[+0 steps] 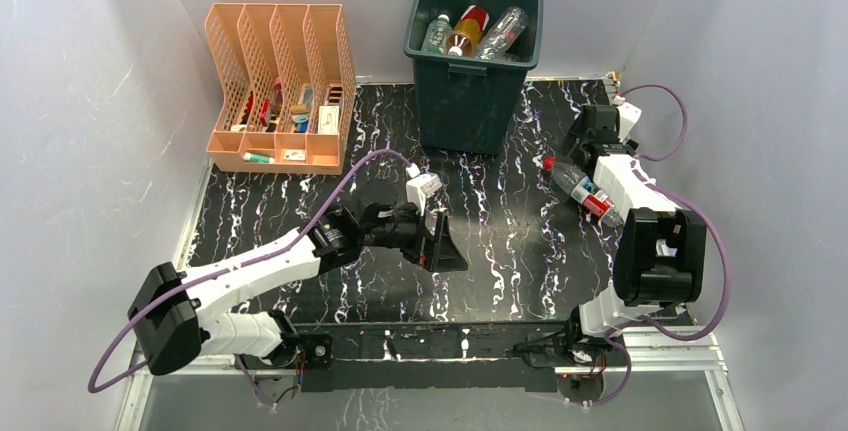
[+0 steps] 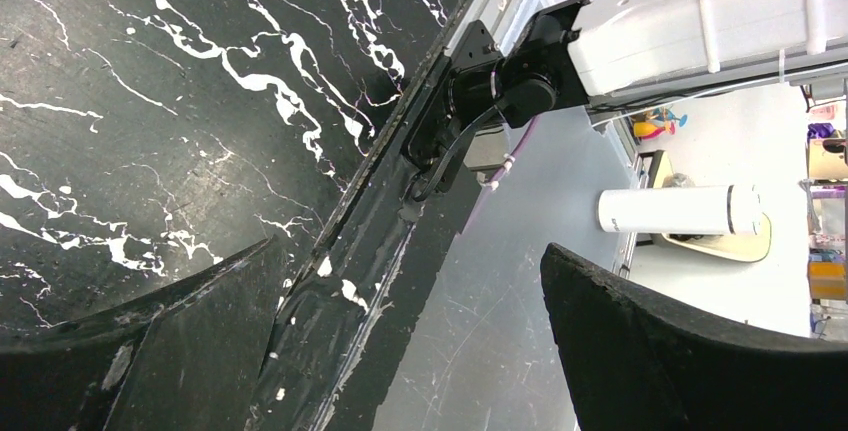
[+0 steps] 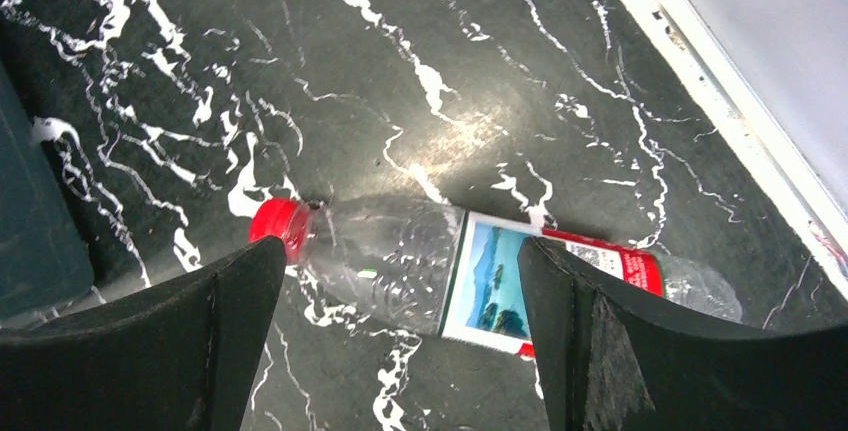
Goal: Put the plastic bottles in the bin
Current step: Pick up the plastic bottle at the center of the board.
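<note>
A clear plastic bottle [image 1: 576, 186] with a red cap and red label lies on its side on the black marbled table at the right, partly under my right arm. In the right wrist view the bottle [image 3: 385, 271] lies below and between the open fingers of my right gripper [image 3: 402, 248], with no contact. That gripper [image 1: 583, 151] hovers just above it. The dark green bin [image 1: 470, 101] stands at the back centre and holds three bottles [image 1: 468, 31]. My left gripper [image 1: 445, 246] is open and empty over the table's middle. In its own view, the left gripper [image 2: 410, 247] faces the table's near edge.
A peach slotted file organizer [image 1: 280, 86] with small items stands at the back left. The bin's wall [image 3: 30, 221] shows at the left of the right wrist view. White walls enclose the table on three sides. The right arm's base [image 2: 500, 91] sits at the near edge.
</note>
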